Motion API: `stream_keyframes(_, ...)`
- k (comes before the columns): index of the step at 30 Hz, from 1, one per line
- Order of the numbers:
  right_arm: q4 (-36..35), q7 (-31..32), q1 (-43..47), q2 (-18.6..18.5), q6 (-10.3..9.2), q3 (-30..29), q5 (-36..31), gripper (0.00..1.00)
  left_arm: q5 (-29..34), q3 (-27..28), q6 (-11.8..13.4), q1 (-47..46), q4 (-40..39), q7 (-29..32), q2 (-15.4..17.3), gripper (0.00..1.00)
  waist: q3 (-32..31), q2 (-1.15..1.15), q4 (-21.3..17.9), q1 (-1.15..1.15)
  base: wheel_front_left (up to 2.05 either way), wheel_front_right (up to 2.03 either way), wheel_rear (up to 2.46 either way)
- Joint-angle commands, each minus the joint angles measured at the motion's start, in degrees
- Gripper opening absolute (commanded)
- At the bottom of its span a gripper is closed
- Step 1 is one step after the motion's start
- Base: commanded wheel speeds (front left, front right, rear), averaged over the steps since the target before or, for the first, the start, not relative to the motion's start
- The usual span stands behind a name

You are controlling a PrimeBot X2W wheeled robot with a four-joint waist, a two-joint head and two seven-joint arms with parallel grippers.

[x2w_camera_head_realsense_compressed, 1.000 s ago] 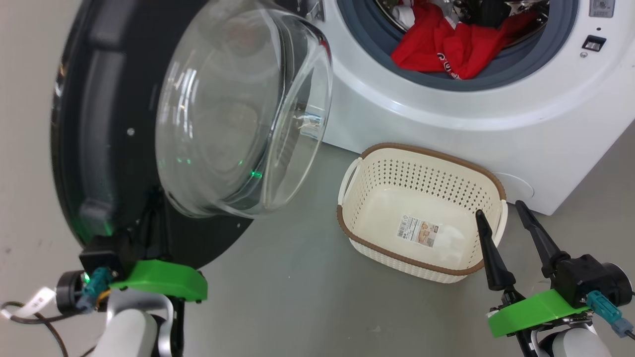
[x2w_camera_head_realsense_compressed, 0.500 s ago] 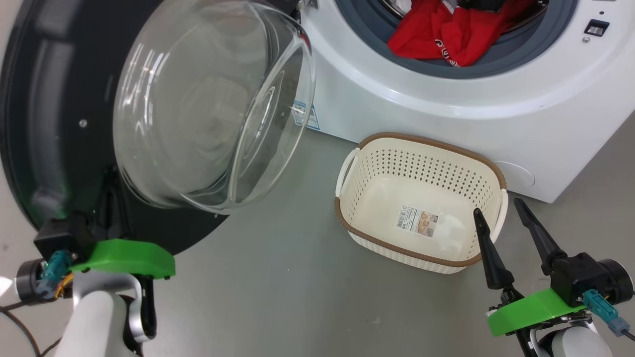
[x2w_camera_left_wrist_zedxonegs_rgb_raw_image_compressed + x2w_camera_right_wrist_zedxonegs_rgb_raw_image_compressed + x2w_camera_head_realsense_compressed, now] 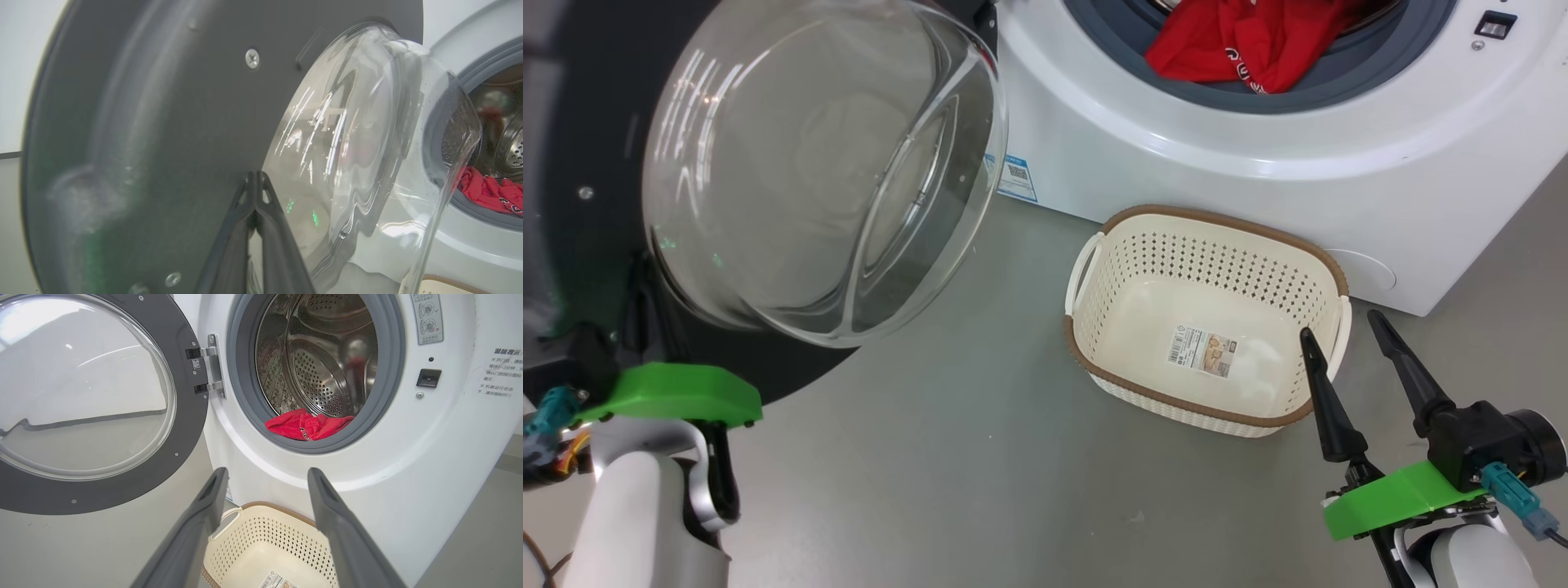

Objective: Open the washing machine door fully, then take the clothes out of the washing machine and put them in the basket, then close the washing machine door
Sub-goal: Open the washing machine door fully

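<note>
The washing machine (image 3: 412,465) reads "温馨提示" (barcode sticker (image 3: 1205,353) in the basket (image 3: 1217,255)).

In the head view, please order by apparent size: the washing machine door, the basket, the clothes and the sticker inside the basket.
1. washing machine door, also nearest the camera
2. basket
3. clothes, partly cut off at the top edge
4. sticker

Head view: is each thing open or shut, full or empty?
door: wide open
machine: open, clothes inside
clothes: bunched up at the machine's mouth
basket: upright, no clothes in it
left end effector: shut, tips at the door's dark inner face
right end effector: open, holding nothing
</note>
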Motion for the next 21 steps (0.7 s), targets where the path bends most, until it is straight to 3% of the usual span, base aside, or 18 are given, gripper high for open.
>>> stream_keyframes(1,-1.67,0.18,-1.6,0.04,0.34,1.69,-0.61,1.0,0.91,3.18,-0.42,-2.02,-0.51,-0.44,2.55,0.0,0.07,0.0,-0.11,0.0,0.0,0.0,0.0)
stream_keyframes(11,-1.74,0.44,-1.06,0.04,0.34,1.73,-0.4,1.0,3.03,7.03,-1.91,-3.25,2.47,-0.44,1.18,0.0,-0.63,0.0,-0.07,0.0,0.0,0.0,0.0)
stream_keyframes(21,-1.66,0.71,-1.06,0.04,0.34,2.87,-0.39,1.0,4.64,9.95,-3.68,-6.9,7.53,-0.44,1.98,0.0,-1.08,0.0,-0.32,0.0,0.0,0.0,0.0)
